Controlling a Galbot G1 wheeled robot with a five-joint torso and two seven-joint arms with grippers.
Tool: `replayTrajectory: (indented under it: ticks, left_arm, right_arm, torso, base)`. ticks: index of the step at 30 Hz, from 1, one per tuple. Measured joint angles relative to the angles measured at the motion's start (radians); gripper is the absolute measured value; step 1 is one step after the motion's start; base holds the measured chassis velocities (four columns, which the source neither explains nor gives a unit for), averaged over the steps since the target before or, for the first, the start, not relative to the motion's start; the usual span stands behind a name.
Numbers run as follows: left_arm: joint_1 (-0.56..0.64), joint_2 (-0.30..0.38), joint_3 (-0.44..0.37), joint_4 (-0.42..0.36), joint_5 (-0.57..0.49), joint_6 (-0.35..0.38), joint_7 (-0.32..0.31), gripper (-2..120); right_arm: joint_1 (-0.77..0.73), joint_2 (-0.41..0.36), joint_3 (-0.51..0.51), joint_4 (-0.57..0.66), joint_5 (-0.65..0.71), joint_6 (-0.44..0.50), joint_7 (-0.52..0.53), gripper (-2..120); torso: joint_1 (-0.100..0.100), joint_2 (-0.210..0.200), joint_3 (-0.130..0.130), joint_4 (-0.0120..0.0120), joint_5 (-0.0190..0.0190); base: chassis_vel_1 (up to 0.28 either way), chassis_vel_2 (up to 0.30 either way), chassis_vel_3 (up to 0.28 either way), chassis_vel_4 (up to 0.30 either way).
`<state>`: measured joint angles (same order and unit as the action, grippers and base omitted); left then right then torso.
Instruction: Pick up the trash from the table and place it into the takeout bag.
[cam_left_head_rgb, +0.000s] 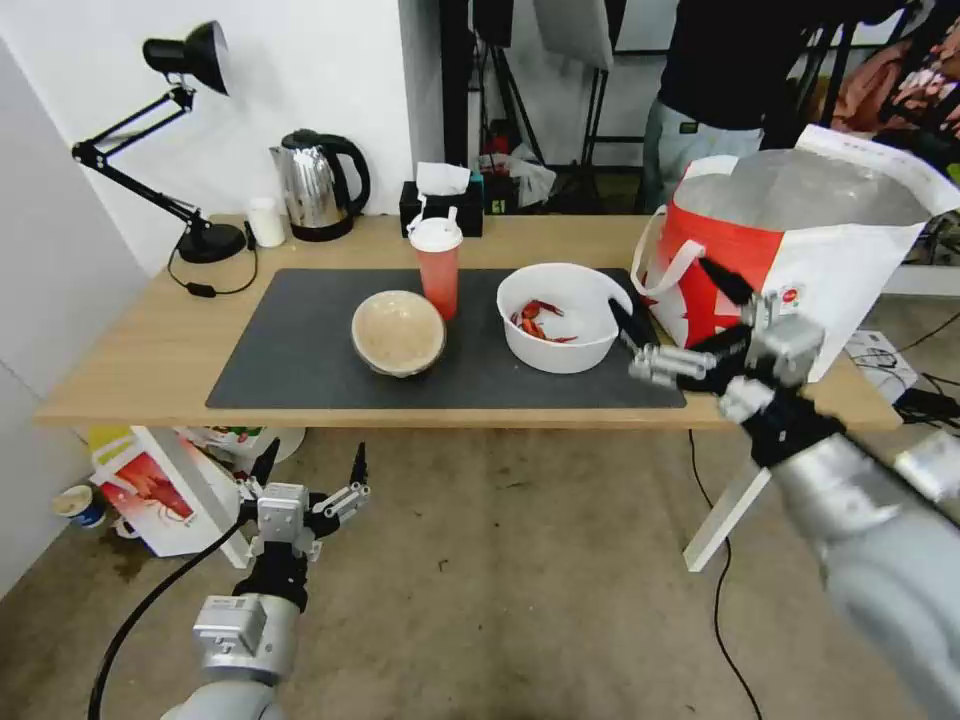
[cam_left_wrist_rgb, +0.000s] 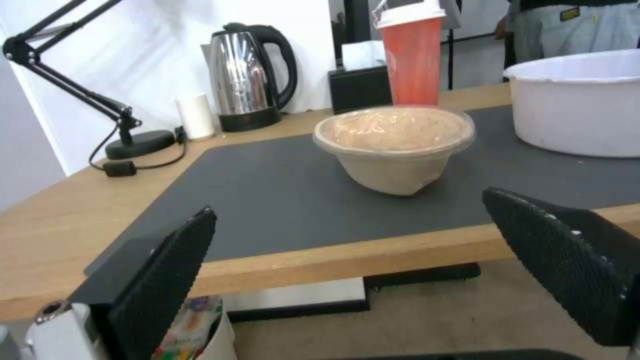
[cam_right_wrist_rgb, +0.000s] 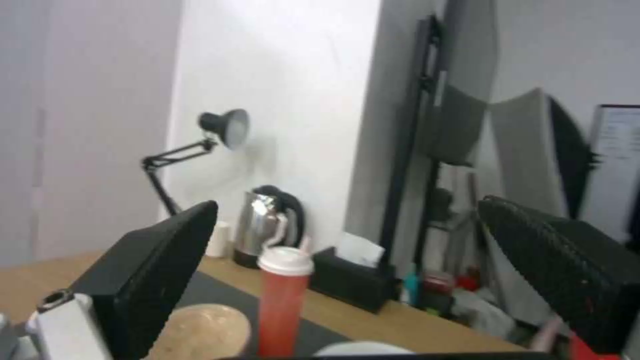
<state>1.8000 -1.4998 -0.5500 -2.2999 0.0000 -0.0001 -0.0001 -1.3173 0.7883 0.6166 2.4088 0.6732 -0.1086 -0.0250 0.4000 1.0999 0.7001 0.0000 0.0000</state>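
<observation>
A: Where is the trash?

B: All three pieces stand on the dark grey mat of the table, in a row running left to right across the middle of the head view. The beige paper bowl is leftmost and leans, its open mouth tipped toward the lower edge of the frame. The red drink cup stands upright just behind it to the right, long axis vertical, white lid on top. The white round plastic bowl sits level to the right of the cup, mouth up, with red crayfish shells inside.

A: And the takeout bag?

B: The takeout bag stands upright at the right end of the table, upper right of the frame, its mouth open upward with the foil lining showing.

A: The claws?

B: The right gripper hangs between the white bowl and the bag, fingers spread wide, pinching nothing. The left gripper is low in the lower left of the frame, below the table's front edge, also spread and empty.

A: Anything else up there?

B: A steel kettle, a black tissue box and a black desk lamp stand along the back.
</observation>
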Motion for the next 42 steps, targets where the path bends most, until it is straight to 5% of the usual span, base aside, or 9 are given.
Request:
replayTrajectory:
  ticks: [10,13,18,28,36,42]
  left_arm:
    - [0.000,0.000,0.000,0.000,0.000,0.000,0.000,100]
    - [0.000,0.000,0.000,0.000,0.000,0.000,0.000,100]
    - [0.000,0.000,0.000,0.000,0.000,0.000,0.000,100]
    - [0.000,0.000,0.000,0.000,0.000,0.000,0.000,100]
    - [0.000,0.000,0.000,0.000,0.000,0.000,0.000,100]
    - [0.000,0.000,0.000,0.000,0.000,0.000,0.000,100]
  right_arm:
    - [0.328,-0.188,-0.123,-0.121,0.319,-0.050,-0.177,100]
    - [0.479,-0.293,-0.222,-0.239,0.379,-0.110,-0.380,100]
    - [0.677,-0.351,-0.382,-0.329,0.380,-0.178,-0.534,100]
    - [1.000,-0.315,-0.667,-0.558,0.157,-0.164,-0.781,100]
    - [1.105,-0.253,-0.736,-0.684,-0.032,-0.133,-1.069,100]
    - [1.237,-0.245,-0.837,-0.743,-0.070,-0.130,-1.192,100]
  torso:
    - [0.000,0.000,0.000,0.0004,0.0000]
    - [0.000,0.000,0.000,-0.0003,0.0003]
    - [0.000,0.000,0.000,-0.0001,0.0002]
    - [0.000,0.000,0.000,0.0000,0.0003]
    - [0.000,0.000,0.000,-0.0001,-0.0002]
    - [0.000,0.000,0.000,0.0001,-0.0001]
  base:
    - [0.000,0.000,0.000,0.000]
    - [0.000,0.000,0.000,0.000]
    - [0.000,0.000,0.000,0.000]
    - [0.000,0.000,0.000,0.000]
    - [0.000,0.000,0.000,0.000]
    - [0.000,0.000,0.000,0.000]
